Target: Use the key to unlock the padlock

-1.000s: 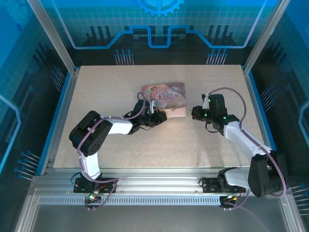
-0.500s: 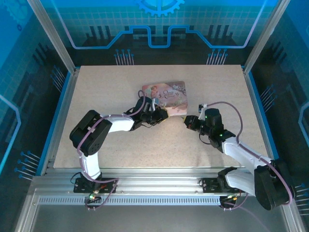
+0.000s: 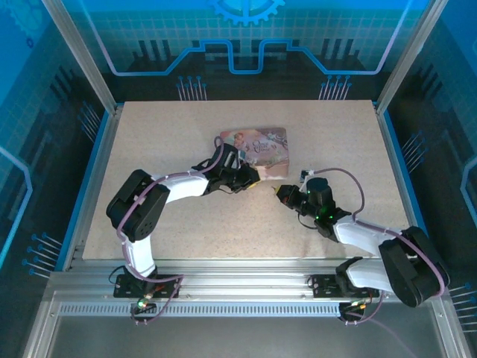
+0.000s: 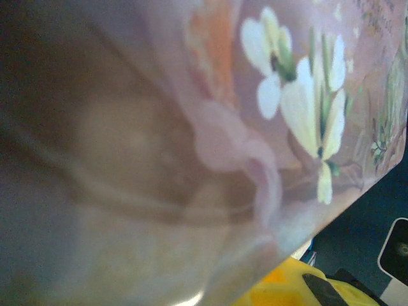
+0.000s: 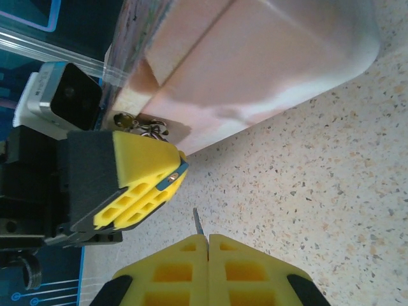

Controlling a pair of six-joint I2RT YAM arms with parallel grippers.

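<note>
Right claw (image 5: 207, 237), pads together on the key (image 5: 197, 222), has dropped in toward the left claw (image 5: 172, 178), which pinches the bluish padlock (image 5: 183, 167) just ahead by the pink tin (image 5: 255, 57), so insertion looks close.

Table (image 3: 186, 224) — cream, stone-look, peppered with brown, grey and black flecks.

Tin (image 3: 257, 148): pink lid, pastel picture of a figure toward 9 o'clock, dark script toward 3. Up close, white petals on green stems, an orange smudge at 12. Side walls plain salmon-pink.

Left gripper (image 3: 254, 181): yellow latticed fingers, black backing. Padlock (image 5: 180, 169) at its tip: dark sliver, blue glint.

Right gripper (image 5: 208, 239): same yellow. Key (image 5: 198, 223) — thin, silver-grey.

2 arms (image 3: 365, 233): white and black, mauve cables (image 3: 350, 175), green lights.

Backdrop (image 3: 246, 45) at 12 o'clock: blue, with grid and circuit-line pattern.
</note>
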